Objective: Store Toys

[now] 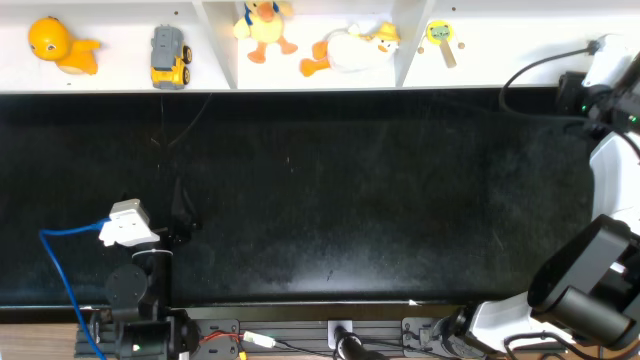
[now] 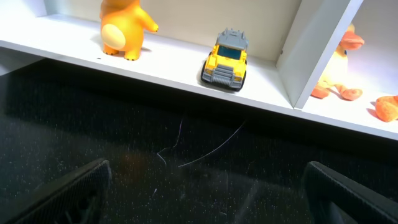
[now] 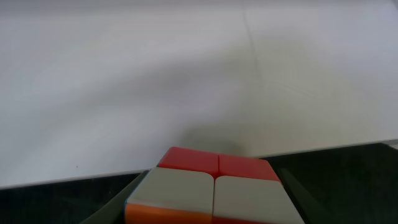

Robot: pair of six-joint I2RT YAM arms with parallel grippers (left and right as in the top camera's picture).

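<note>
A puzzle cube (image 3: 211, 186) with a red top and white front squares sits between the fingers of my right gripper (image 3: 211, 205), which is shut on it. It is held at the edge of a white shelf floor (image 3: 186, 93). My right arm (image 1: 612, 160) stands at the table's far right, up by the shelf. My left gripper (image 2: 205, 193) hangs open and empty over the black mat (image 2: 124, 137), facing the shelf. On the shelf stand an orange duck figure (image 2: 124, 28), a yellow truck (image 2: 227, 59) and a plush duck (image 2: 339, 62).
The white shelf (image 1: 300, 82) runs along the table's far edge, split by dividers. It holds the orange figure (image 1: 62, 45), truck (image 1: 170, 55), yellow plush duck (image 1: 265, 25), lying white duck (image 1: 350, 48) and green rattle (image 1: 440, 38). A blue cable (image 1: 60, 265) loops by the left arm.
</note>
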